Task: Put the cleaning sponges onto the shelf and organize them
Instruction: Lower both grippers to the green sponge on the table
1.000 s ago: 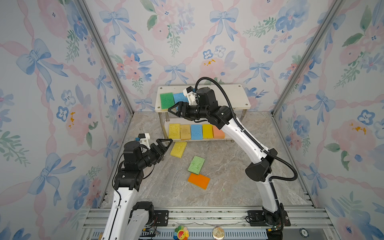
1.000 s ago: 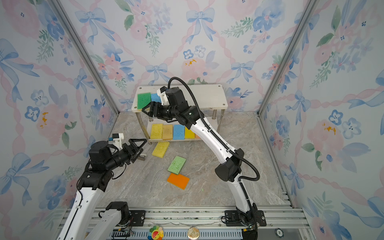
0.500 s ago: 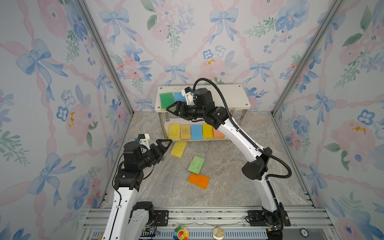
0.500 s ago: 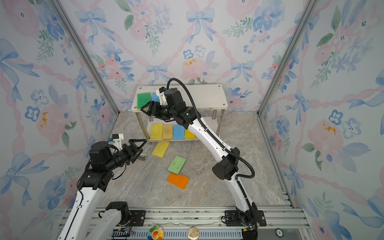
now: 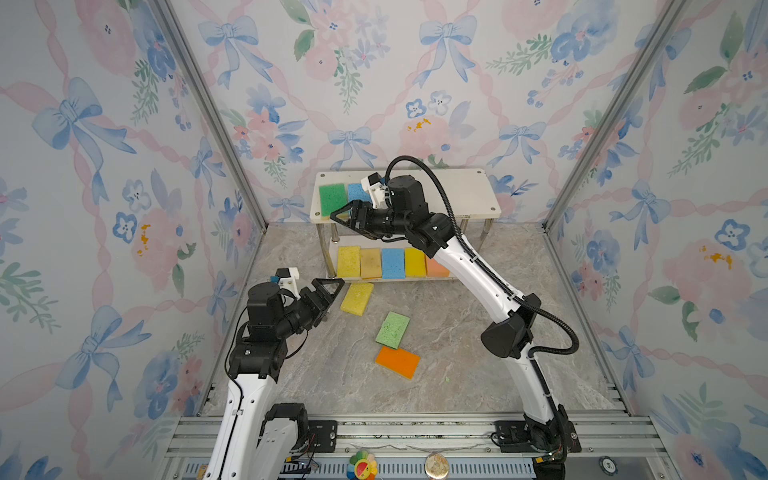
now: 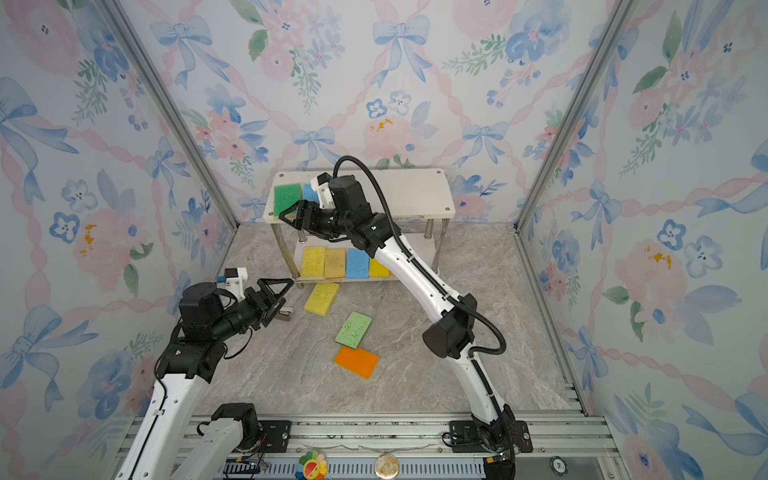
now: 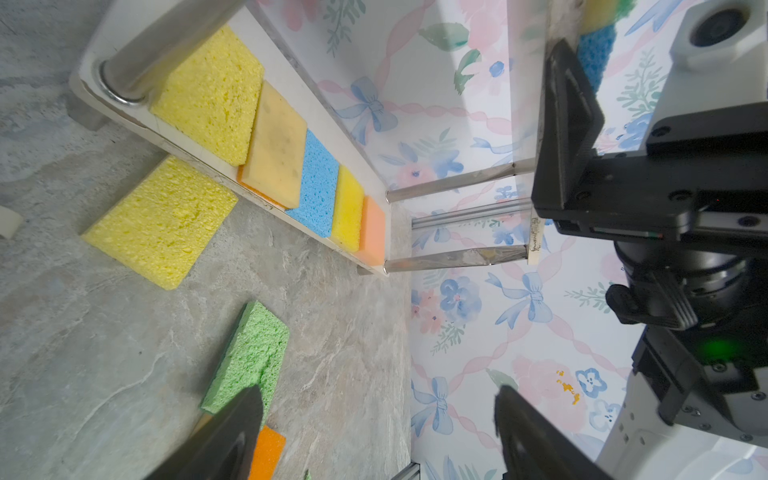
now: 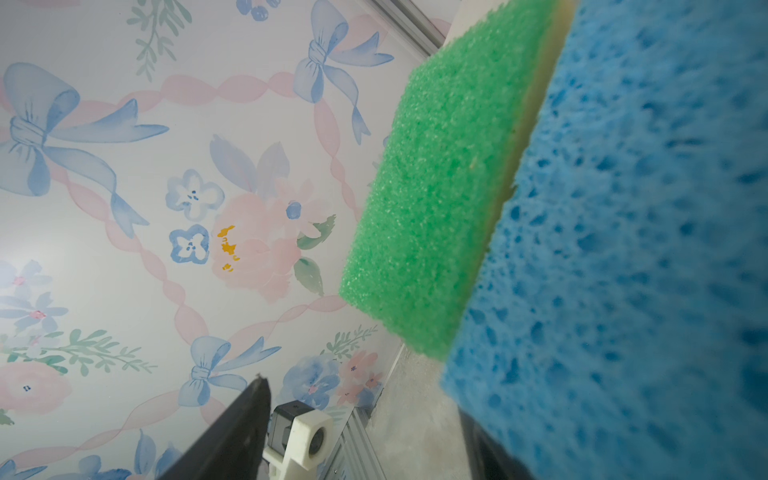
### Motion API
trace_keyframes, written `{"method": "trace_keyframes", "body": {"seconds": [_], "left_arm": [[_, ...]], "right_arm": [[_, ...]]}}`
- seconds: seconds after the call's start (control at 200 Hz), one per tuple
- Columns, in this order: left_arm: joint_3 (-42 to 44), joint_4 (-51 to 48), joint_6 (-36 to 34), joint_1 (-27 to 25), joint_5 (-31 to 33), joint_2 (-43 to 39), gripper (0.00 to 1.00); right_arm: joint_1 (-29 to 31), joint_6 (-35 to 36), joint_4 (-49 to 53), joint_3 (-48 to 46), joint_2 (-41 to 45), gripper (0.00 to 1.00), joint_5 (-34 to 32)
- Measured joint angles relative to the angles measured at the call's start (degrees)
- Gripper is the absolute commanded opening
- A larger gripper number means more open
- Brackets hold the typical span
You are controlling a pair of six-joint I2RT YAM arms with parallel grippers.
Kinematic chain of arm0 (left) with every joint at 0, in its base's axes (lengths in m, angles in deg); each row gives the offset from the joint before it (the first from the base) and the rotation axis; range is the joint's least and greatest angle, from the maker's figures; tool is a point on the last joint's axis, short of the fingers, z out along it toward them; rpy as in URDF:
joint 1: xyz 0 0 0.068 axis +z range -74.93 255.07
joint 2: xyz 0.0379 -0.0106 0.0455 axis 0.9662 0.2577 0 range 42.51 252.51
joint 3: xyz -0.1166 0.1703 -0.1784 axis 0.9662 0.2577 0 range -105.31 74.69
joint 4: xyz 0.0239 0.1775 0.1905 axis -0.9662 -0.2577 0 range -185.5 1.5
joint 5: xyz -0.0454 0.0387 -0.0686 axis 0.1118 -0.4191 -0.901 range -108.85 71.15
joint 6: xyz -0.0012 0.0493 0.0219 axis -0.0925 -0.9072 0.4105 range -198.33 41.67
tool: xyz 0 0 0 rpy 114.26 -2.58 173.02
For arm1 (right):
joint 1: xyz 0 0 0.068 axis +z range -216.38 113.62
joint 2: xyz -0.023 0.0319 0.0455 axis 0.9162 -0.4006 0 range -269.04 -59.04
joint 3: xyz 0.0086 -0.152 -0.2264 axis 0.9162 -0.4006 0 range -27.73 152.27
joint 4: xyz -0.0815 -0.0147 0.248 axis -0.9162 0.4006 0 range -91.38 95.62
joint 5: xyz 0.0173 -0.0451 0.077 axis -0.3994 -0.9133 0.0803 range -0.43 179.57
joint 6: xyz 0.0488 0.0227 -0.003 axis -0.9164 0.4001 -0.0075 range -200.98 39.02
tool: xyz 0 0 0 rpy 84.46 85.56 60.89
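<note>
Blue foam sponge (image 5: 356, 192) lies on the white two-tier shelf (image 5: 457, 195); your left hand (image 5: 333, 300) and right hand (image 5: 343, 218) are spread.

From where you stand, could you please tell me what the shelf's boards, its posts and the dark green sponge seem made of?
Boards: matte off-white, probably plastic or painted wood. Posts: polished metal, mirroring the wallpaper. Dark green sponge: coarse fibrous scouring layer over pale foam, apparently.
</note>
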Motion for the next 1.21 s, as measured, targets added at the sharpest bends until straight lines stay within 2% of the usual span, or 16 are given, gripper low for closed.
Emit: {"method": "trace_keyframes", "body": {"seconds": [0.11, 0.21, 0.35, 0.475, 0.53, 0.655, 0.79, 0.985, 1.055, 1.205], "left_arm": [[0.00, 0.00, -0.24, 0.00, 0.02, -0.02, 0.90], [0.09, 0.00, -0.46, 0.00, 0.02, -0.13, 0.92], [1.64, 0.02, -0.94, 0.00, 0.04, -1.29, 0.92], [4.92, 0.00, -1.36, -1.03, 0.66, -2.86, 0.97], [6.29, -0.13, -1.49, -3.65, 2.14, -2.91, 0.98], [7.65, -0.24, -2.99, -14.64, 5.70, 0.55, 0.98], [7.67, -0.20, -6.88, -21.92, 9.40, 8.37, 0.98], [6.38, -0.11, -14.21, -22.86, 11.69, 19.58, 0.91], [6.19, -0.02, -15.96, -22.86, 11.67, 22.51, 0.88], [6.14, -0.07, -18.73, -22.86, 11.67, 25.97, 0.87]], "right_arm": [[0.02, 0.59, -0.13, -0.42, 0.15, 0.75, 0.46], [0.55, 2.93, 0.42, -4.46, 2.36, 0.76, 0.81], [1.36, 8.33, 3.74, -15.39, 10.45, 0.77, 0.09], [1.95, 12.09, 5.64, -30.67, 23.56, 0.78, -1.16], [1.90, 12.59, 5.16, -39.04, 30.77, 0.78, -1.77], [0.83, 10.95, 5.11, -58.31, 46.31, 0.78, -3.87], [-0.24, 6.64, 5.49, -76.48, 55.63, 0.77, -7.37], [-0.46, -2.21, 1.09, -94.90, 56.59, 0.73, -9.05], [-0.39, -4.68, -1.42, -96.41, 54.29, 0.72, -8.70], [0.39, -8.17, -9.94, -96.41, 47.52, 0.69, -8.00]]}}
